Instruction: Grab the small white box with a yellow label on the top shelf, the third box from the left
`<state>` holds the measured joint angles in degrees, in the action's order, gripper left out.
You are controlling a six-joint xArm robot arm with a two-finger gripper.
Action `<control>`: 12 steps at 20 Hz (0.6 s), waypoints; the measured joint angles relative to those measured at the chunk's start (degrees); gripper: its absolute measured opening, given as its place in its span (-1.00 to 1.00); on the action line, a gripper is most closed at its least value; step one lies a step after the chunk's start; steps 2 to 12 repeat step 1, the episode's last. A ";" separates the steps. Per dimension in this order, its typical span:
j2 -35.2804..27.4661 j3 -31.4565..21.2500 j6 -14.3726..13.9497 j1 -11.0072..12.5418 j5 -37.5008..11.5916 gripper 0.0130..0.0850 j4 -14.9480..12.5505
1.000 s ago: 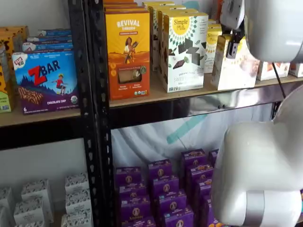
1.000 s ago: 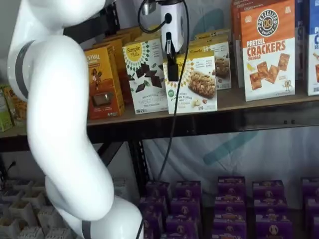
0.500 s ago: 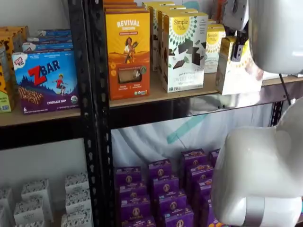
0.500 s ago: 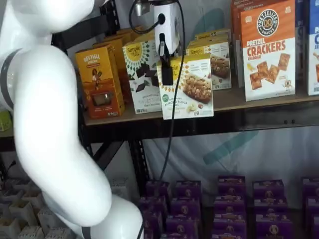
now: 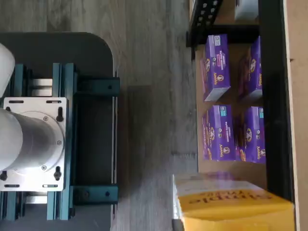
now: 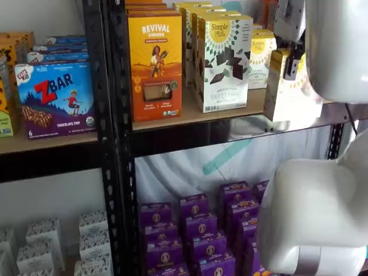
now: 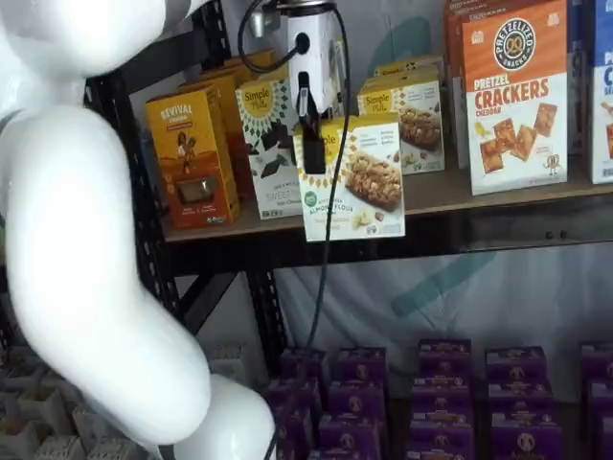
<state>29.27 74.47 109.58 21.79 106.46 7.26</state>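
Tall Simple Mills box [image 7: 276,144] and orange Revival box [image 7: 191,156] just behind-left; pretzel crackers box [image 7: 515,96] well right. Small white box [image 7: 354,179] clamped in gripper [image 7: 312,134], upright, label outward, hanging in front of top shelf [image 7: 498,192] rail. White arm [image 6: 333,46] covering box's right part [image 6: 286,86].

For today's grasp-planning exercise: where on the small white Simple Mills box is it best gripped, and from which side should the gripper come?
Grip the small white box near its top, fingers across the narrow depth, coming from above at the front. The gripper holds it this way in both shelf views, off the top shelf.
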 joint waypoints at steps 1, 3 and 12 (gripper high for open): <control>0.26 -0.23 0.02 0.03 0.10 -0.44 0.00; 0.26 -0.23 0.02 0.03 0.10 -0.44 0.00; 0.26 -0.23 0.02 0.03 0.10 -0.44 0.00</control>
